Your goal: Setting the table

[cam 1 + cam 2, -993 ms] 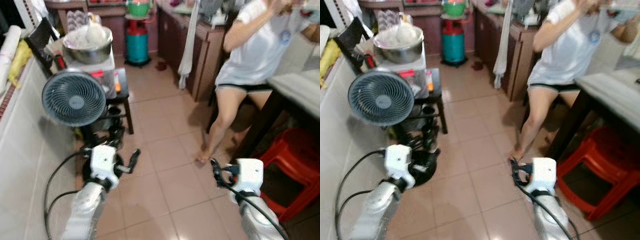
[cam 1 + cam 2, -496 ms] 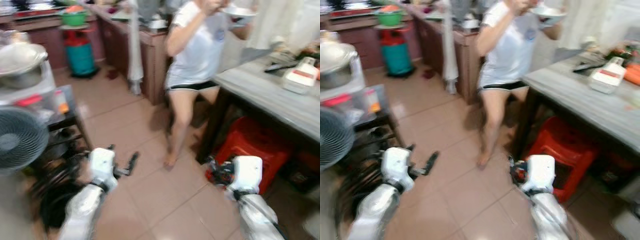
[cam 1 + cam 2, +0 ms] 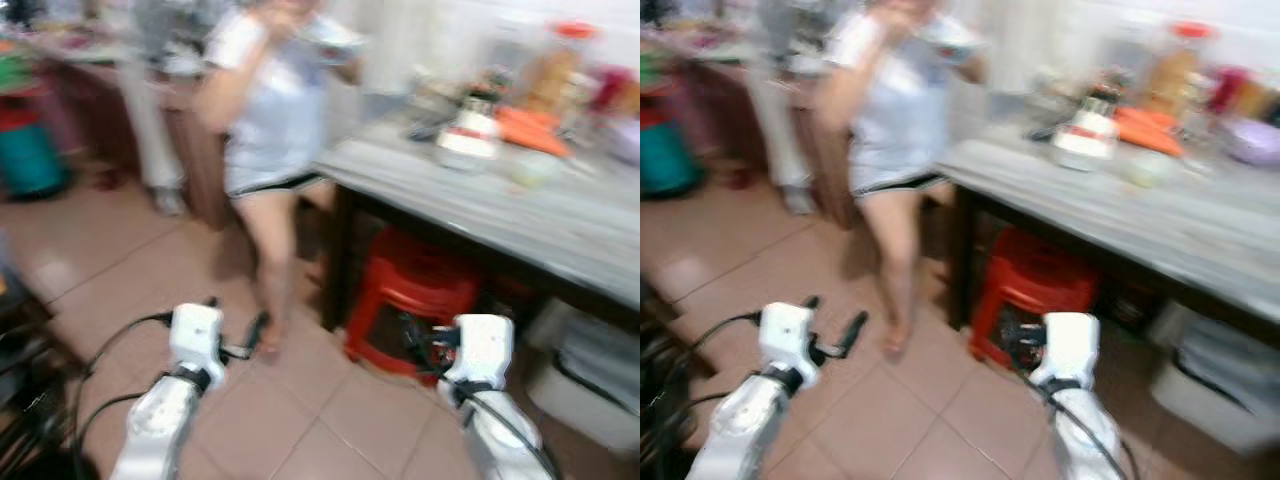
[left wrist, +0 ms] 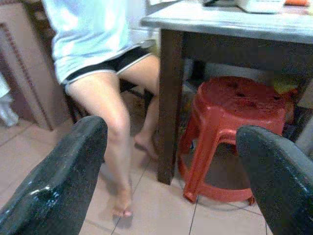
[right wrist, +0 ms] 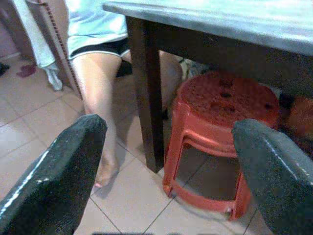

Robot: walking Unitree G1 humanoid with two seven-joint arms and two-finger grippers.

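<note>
Both head views are blurred, so the things on the grey table [image 3: 560,215] read only as shapes: a white object with a dark top [image 3: 466,140], something orange [image 3: 530,128] beside it, a jar with an orange lid [image 3: 560,65] and a purple shape [image 3: 1252,140] near the wall; no label or writing can be read on any of them. The left gripper [image 4: 168,161] is held at table height over the tiled floor [image 3: 130,260], its fingers [image 4: 63,176] wide apart with nothing between them; beyond and between them stand a red plastic stool [image 4: 234,127] under the table and a dark table leg [image 4: 168,98]. The right gripper [image 5: 168,161] is likewise spread and empty, the same stool and leg framed between its fingers [image 5: 54,176]. A person [image 3: 265,120] in a white shirt and dark shorts sits just past the table leg, barefoot, holding a bowl [image 3: 325,38] up high; the head is cut off at the frame's edge. A teal cylinder [image 3: 30,155] sits far off beyond the left fingers.
</note>
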